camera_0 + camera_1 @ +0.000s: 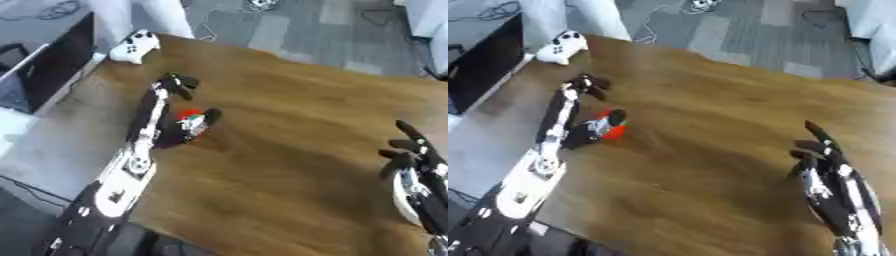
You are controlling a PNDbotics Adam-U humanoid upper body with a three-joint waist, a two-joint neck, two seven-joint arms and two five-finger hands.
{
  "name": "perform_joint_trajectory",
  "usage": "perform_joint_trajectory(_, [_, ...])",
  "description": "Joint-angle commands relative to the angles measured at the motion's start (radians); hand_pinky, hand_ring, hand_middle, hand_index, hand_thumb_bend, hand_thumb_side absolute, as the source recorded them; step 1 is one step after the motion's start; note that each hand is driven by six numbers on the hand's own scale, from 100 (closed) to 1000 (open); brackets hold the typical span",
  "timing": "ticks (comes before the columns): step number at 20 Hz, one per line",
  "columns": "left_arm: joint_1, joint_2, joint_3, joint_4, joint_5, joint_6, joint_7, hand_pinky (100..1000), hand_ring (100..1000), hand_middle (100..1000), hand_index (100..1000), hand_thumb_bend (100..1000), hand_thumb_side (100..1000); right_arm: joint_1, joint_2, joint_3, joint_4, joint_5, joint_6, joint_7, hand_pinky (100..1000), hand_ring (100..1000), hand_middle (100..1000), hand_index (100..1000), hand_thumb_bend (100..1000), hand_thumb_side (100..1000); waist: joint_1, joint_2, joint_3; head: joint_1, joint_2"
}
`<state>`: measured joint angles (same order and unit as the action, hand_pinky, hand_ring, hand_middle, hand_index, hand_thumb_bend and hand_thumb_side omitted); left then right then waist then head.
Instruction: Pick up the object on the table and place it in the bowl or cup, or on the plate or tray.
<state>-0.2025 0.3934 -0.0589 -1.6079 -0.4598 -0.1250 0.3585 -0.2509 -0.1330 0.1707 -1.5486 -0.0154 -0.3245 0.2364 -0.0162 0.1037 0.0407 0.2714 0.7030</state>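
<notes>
- The left robot hand (178,85) reached out over the wooden counter (297,125), its fingers curled inward with nothing visibly between them.
- A small red object (612,127), with white and dark parts, lay on the counter just by the left hand's thumb; what it was could not be made out.
- The right robot hand (824,155) showed near the lower right, fingers up and relaxed, holding nothing, well apart from the red object.
- A white game controller (134,47) sat at the counter's far left corner.
</notes>
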Motion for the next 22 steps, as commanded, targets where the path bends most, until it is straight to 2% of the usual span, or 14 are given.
perform_joint_trajectory(1, [-0.019, 0.001, 0.004, 0.019, -0.010, -0.005, -0.002, 1000, 544, 585, 717, 721, 850, -0.009, -0.012, -0.002, -0.023, -0.005, 0.000, 0.002, 818, 412, 983, 760, 100, 433, 0.001, -0.012, -0.002, -0.009, 0.003])
perform_joint_trajectory(11, [-0.030, -0.012, 0.003, 0.031, -0.027, -0.014, -0.005, 1000, 516, 558, 701, 737, 852, -0.007, -0.012, -0.003, -0.030, -0.011, 0.002, 0.000, 816, 412, 980, 758, 100, 434, 0.001, -0.014, -0.010, -0.008, 0.010])
perform_joint_trajectory(19, [-0.033, -0.018, 0.008, 0.042, -0.046, 0.019, -0.006, 1000, 512, 563, 716, 842, 859, -0.006, -0.011, -0.004, -0.037, -0.021, 0.005, -0.001, 814, 411, 975, 754, 100, 434, 0.002, -0.019, -0.016, -0.007, 0.016])
perform_joint_trajectory(22, [-0.032, -0.024, 0.017, 0.066, 0.018, 0.019, 0.022, 1000, 504, 554, 712, 854, 860, -0.006, -0.011, -0.004, -0.041, -0.027, 0.005, -0.001, 812, 411, 974, 753, 100, 434, 0.002, -0.021, -0.019, -0.007, 0.016])
